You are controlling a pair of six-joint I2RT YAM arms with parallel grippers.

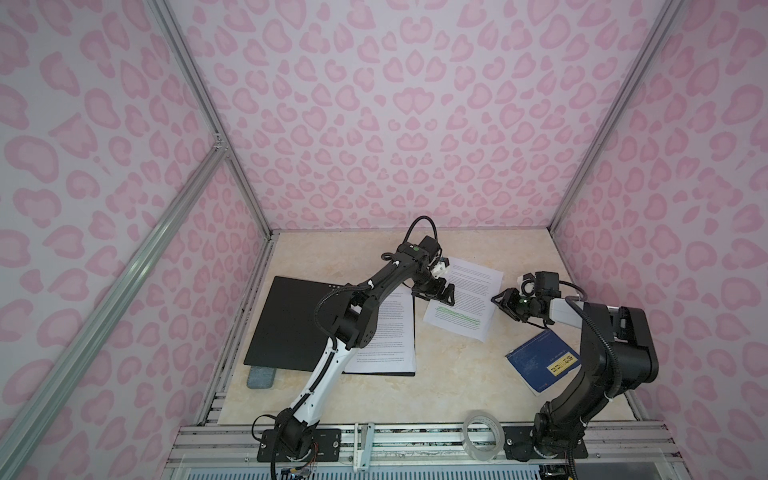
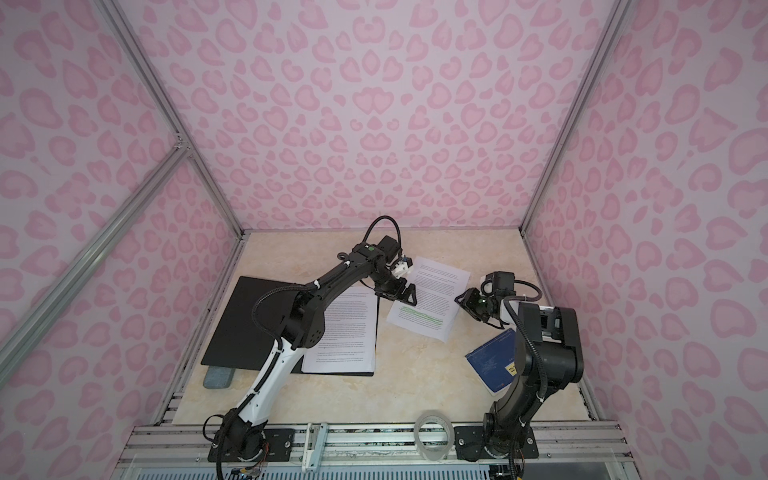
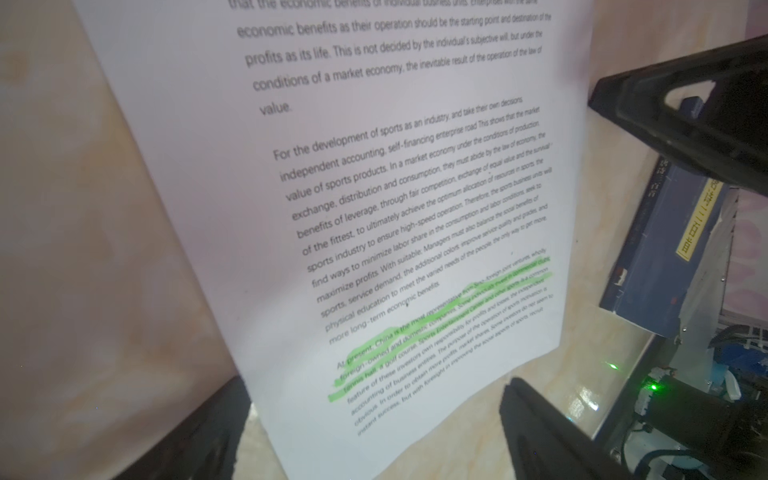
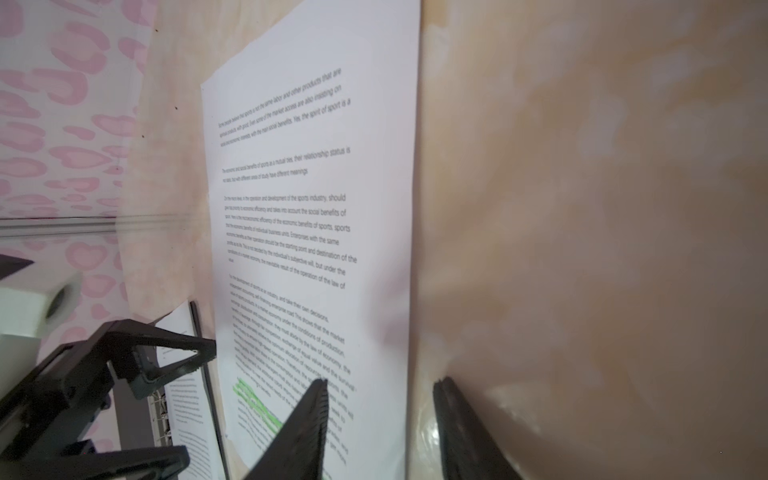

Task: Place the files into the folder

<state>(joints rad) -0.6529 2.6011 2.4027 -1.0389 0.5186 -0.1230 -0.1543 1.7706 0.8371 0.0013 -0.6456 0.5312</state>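
At opposite edges of the loose sheet [image 1: 465, 299], left tool [image 1: 449, 294] wide open, right tool [image 1: 498, 300] half-open, both low, empty.

Both top views: high, front, looking down over whole table [image 1: 436, 395]. Wrist cameras: close, low, on opposite sides of highlighted sheet [image 3: 374, 208], which all views share.

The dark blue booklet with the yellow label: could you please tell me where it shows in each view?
In a top view: booklet right of centre, beside the right arm.
In a top view: booklet there too, partly behind that arm.
Left wrist: booklet beside the highlighted sheet.
Right wrist: not in it.
Shared landmark: highlighted sheet, in all four.
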